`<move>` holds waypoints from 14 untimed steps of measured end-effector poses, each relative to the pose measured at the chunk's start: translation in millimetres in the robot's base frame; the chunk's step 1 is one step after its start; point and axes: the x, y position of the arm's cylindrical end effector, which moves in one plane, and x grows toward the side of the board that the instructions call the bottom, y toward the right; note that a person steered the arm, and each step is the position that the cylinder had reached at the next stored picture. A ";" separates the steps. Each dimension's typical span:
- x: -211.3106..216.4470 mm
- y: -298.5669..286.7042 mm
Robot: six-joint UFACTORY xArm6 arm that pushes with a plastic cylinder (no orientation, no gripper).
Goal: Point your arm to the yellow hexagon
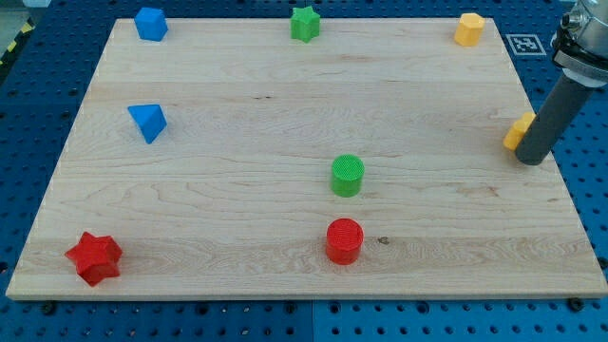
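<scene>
Nearest us sit the red star (94, 256) and red cylinder (345, 240) along the desk's (237, 190) bottom edge, with the green cylinder (348, 176) just above the latter. We carry no hand, only a rod; my tip (532, 160) rests at the view's right edge, touching a yellow block (518, 131) whose shape our rod half hides. We judge the target to be the yellow hexagon (468, 29) at the top right, well apart. Blue and green blocks along the top lie clear of us.
</scene>
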 end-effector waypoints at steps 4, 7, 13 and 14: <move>11.4 -74.4; -124.9 -76.5; -263.8 61.5; -263.6 16.6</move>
